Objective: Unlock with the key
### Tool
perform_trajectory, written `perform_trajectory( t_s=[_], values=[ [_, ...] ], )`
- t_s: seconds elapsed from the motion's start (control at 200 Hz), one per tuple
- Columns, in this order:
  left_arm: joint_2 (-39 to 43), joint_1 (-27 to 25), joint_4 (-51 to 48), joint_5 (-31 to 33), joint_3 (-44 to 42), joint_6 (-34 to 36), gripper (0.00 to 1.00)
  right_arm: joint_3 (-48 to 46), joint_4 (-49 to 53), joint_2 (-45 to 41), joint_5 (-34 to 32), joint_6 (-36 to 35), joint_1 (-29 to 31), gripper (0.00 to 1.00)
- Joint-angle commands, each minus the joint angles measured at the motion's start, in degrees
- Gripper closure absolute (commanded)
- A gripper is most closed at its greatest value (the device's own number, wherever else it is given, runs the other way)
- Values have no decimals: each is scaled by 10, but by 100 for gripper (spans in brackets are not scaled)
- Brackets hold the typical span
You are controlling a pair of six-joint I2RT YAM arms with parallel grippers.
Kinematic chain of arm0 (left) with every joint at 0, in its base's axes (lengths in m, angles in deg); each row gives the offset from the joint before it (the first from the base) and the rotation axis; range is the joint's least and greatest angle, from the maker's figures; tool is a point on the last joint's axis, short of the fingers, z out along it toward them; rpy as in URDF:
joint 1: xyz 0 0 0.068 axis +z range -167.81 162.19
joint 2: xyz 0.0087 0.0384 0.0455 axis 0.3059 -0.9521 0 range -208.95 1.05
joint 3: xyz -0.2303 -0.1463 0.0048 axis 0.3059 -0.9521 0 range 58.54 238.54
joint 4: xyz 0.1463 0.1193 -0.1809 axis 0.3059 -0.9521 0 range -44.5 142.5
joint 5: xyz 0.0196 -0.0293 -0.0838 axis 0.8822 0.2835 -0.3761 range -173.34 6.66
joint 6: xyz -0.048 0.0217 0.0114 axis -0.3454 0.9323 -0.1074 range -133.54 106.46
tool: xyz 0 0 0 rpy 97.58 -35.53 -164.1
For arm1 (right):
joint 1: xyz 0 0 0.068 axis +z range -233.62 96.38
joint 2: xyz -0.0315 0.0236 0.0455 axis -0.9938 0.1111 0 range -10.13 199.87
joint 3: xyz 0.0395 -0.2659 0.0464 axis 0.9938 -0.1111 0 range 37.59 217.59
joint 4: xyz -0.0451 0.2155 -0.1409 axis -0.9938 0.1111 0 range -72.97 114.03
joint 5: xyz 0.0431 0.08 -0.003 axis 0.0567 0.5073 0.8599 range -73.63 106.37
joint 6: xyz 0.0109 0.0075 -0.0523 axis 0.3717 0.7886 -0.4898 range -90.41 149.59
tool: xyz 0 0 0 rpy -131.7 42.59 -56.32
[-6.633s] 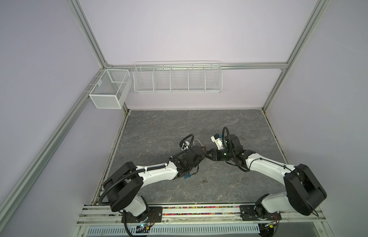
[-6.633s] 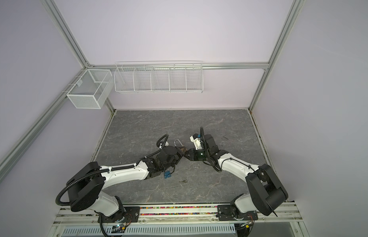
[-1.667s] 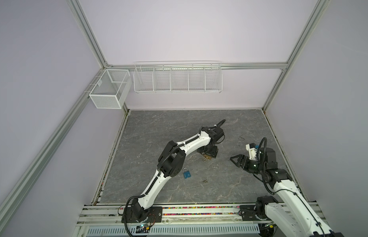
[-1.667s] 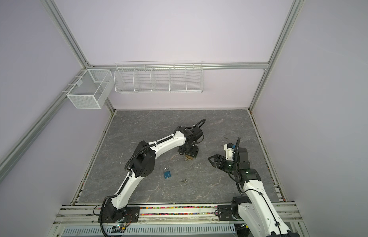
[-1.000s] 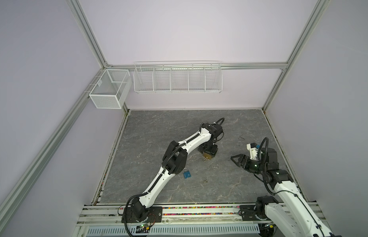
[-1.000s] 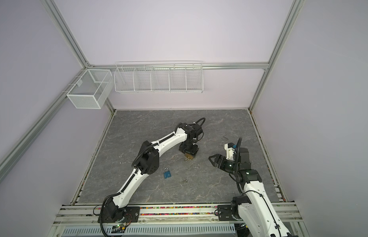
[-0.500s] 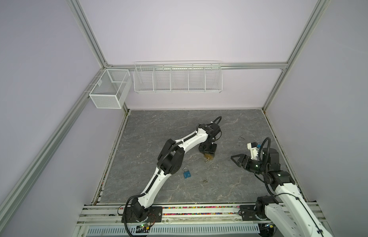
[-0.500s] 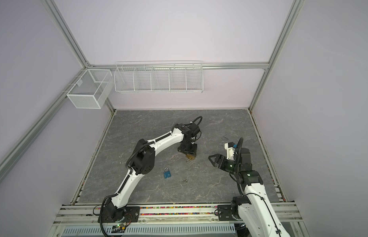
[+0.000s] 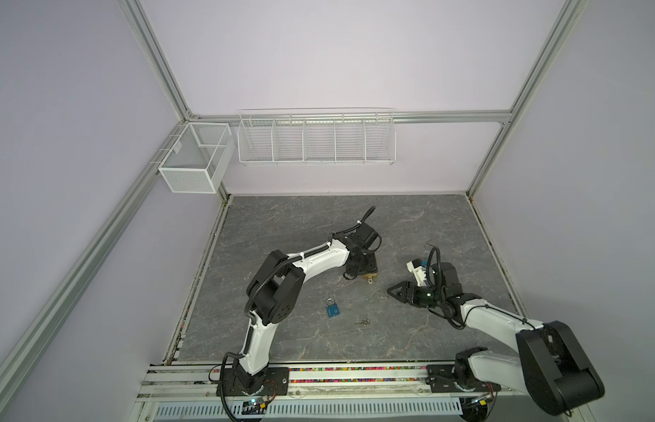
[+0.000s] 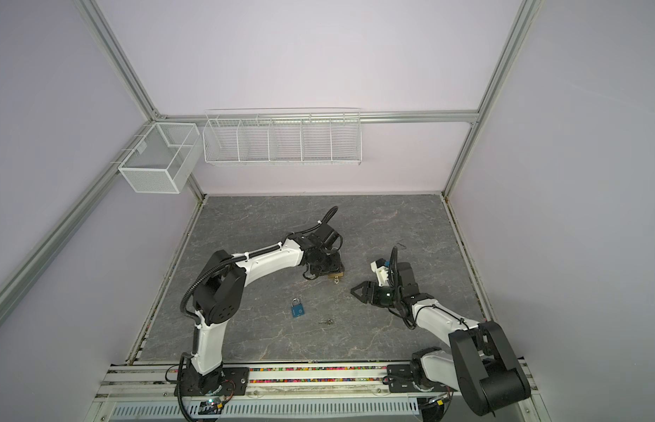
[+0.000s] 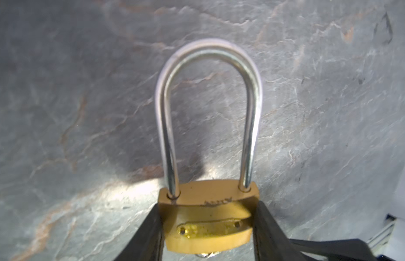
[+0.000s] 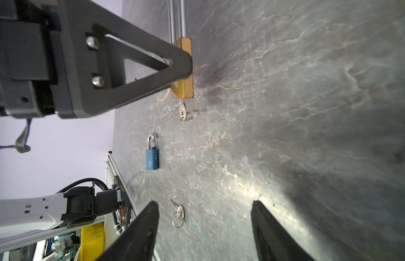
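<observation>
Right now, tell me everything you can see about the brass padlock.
The brass padlock has a gold-coloured, scuffed body with a riveted plate and a long silvery shackle, both legs seated. The left claw clamps its body by the narrow sides. A ringed key sticks out of its bottom. It sits low over the grey floor; contact unclear.

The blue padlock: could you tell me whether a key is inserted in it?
No, the blue padlock lies alone, and the loose key lies apart from it.

brass padlock (image 11: pixel 208 196): yellow metal body, scuffed
shackle (image 11: pixel 208 50): polished silvery metal, glossy
blue padlock (image 12: pixel 152 160): smooth blue-coated body
table (image 11: pixel 61 101): grey stone-look surface, veined, faint sheen
left end effector (image 11: pixel 207 217): matt black plastic
</observation>
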Motion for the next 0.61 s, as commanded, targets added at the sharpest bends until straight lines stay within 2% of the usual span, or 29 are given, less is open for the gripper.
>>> perform_trajectory(
  t_s=[0.0, 0.065, 0.2, 0.285, 0.435, 0.6],
  values=[
    [60, -2, 156, -9, -48, -115, 96, -5, -158, 10, -6, 26, 12, 44],
    [75, -6, 201, -9, -82, -158, 98, 5, -154, 9, -14, 18, 24, 48],
    [99, -13, 270, -8, -127, -214, 100, 17, -117, 2, -42, -6, 39, 50],
    [108, -15, 281, -6, -136, -226, 100, 26, -105, 5, -46, -14, 41, 53],
    [120, -15, 311, -12, -150, -247, 100, 39, -92, 21, -55, -21, 47, 63],
    [129, -19, 305, -12, -153, -245, 100, 47, -87, 18, -60, -24, 46, 64]
  ],
)
